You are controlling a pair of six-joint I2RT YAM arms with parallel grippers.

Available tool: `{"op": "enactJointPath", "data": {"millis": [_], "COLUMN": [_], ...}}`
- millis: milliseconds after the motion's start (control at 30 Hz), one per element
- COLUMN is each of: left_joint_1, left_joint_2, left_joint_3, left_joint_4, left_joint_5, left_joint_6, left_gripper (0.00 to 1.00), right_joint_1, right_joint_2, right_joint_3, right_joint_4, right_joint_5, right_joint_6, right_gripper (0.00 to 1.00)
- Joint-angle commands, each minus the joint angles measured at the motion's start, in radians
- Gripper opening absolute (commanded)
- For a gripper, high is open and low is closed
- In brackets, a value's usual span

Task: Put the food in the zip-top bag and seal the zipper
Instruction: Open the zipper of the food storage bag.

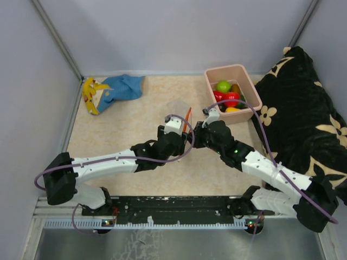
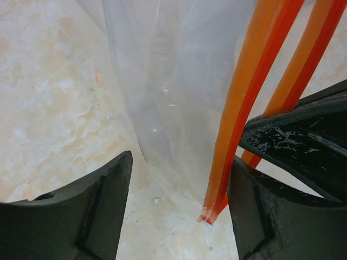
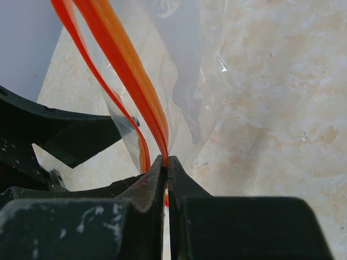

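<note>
The zip-top bag (image 1: 176,110) stands mid-table, clear and hard to make out. Its red-orange zipper (image 1: 188,120) runs up between my two grippers. My right gripper (image 3: 167,160) is shut on one zipper strip (image 3: 124,59); the other strip bows away to the left, so the mouth gapes. My left gripper (image 2: 181,162) is open. The zipper's end (image 2: 255,81) hangs between its fingers, close to the right one, over the bag's film (image 2: 173,81). The food lies in the pink tub: a green fruit (image 1: 223,85), a red one (image 1: 230,98) and a yellow-orange one (image 1: 232,109).
The pink tub (image 1: 251,89) sits at the back right, just beyond my right gripper (image 1: 198,130). A black flowered cloth (image 1: 303,108) fills the right side. A yellow banana toy (image 1: 89,95) and a blue cloth (image 1: 123,88) lie at the back left.
</note>
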Motion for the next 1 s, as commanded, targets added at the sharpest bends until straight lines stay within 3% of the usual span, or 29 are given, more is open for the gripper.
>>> {"op": "enactJointPath", "data": {"millis": [0, 400, 733, 833, 967], "left_joint_1": [-0.008, -0.006, -0.001, 0.001, 0.003], "left_joint_2": [0.001, -0.123, -0.059, -0.038, -0.040], "left_joint_3": [0.016, -0.013, -0.017, -0.001, 0.021], "left_joint_4": [0.004, 0.014, 0.031, 0.033, 0.033], "left_joint_5": [-0.040, -0.158, -0.174, -0.156, -0.084], "left_joint_6": [-0.012, -0.013, -0.008, -0.008, -0.023], "left_gripper": [0.73, 0.64, 0.59, 0.48, 0.26], "right_joint_1": [0.008, 0.008, 0.008, 0.007, 0.007], "right_joint_2": [-0.009, -0.017, -0.013, -0.011, -0.008], "right_joint_3": [0.033, 0.010, 0.019, 0.022, 0.017], "right_joint_4": [0.044, -0.004, -0.006, -0.007, -0.007], "right_joint_5": [0.007, 0.055, 0.038, 0.041, 0.070], "right_joint_6": [0.013, -0.004, -0.006, -0.007, -0.007], "right_gripper": [0.00, 0.00, 0.00, 0.00, 0.00]}}
